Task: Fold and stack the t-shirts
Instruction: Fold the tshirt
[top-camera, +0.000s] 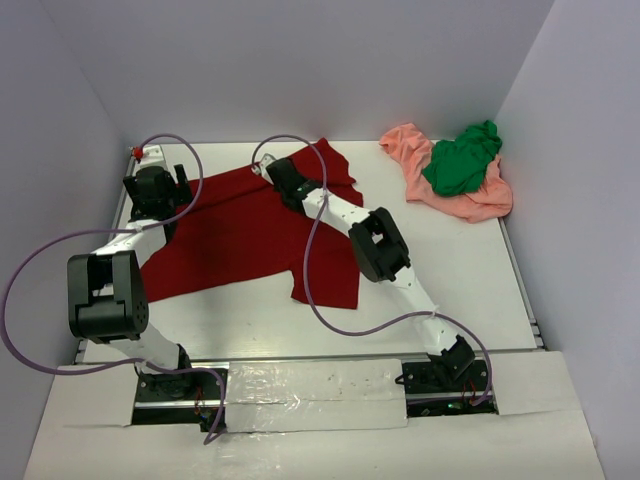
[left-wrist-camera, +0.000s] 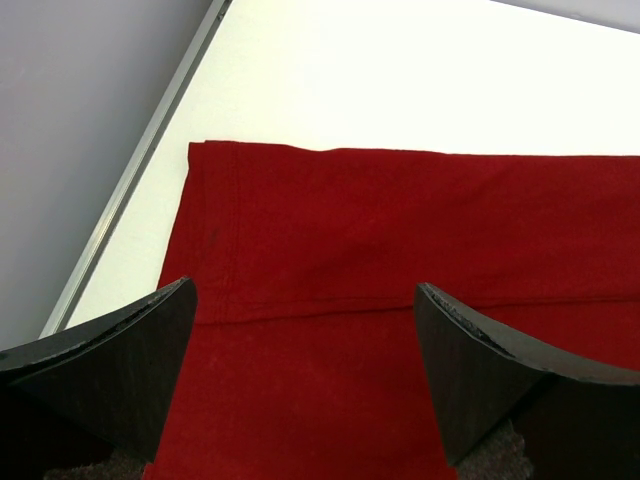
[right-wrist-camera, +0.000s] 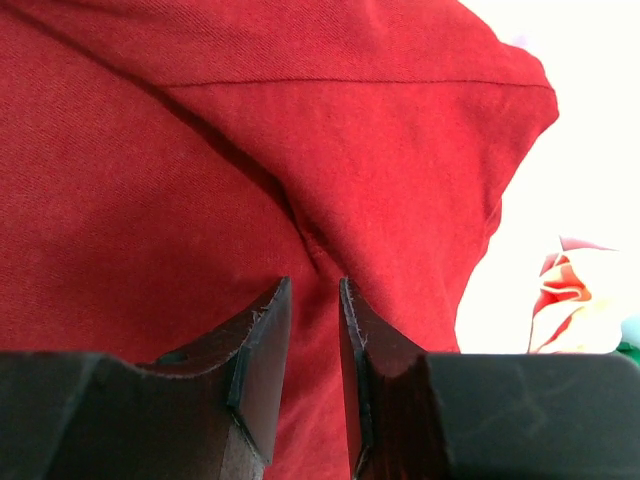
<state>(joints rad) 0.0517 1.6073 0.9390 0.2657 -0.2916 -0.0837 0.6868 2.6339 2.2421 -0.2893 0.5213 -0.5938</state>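
Observation:
The dark red t-shirt (top-camera: 240, 235) lies spread over the left and middle of the white table (top-camera: 460, 270). My left gripper (top-camera: 158, 195) hovers over its left edge with jaws wide open and nothing in them; in the left wrist view the left gripper (left-wrist-camera: 305, 295) frames the hemmed red cloth (left-wrist-camera: 400, 230). My right gripper (top-camera: 283, 172) is down on the shirt's far part. In the right wrist view the right gripper (right-wrist-camera: 315, 285) has only a narrow gap, with a crease of red cloth (right-wrist-camera: 150, 180) running into it. The green t-shirt (top-camera: 462, 160) sits crumpled on the salmon-pink t-shirt (top-camera: 475, 203) at the far right.
Grey walls close in the table on the left, back and right. A metal rail (left-wrist-camera: 130, 180) runs along the table's left edge beside the shirt. Purple cables (top-camera: 320, 290) loop from both arms over the shirt and table. The pink cloth (right-wrist-camera: 565, 290) shows at the right wrist view's edge.

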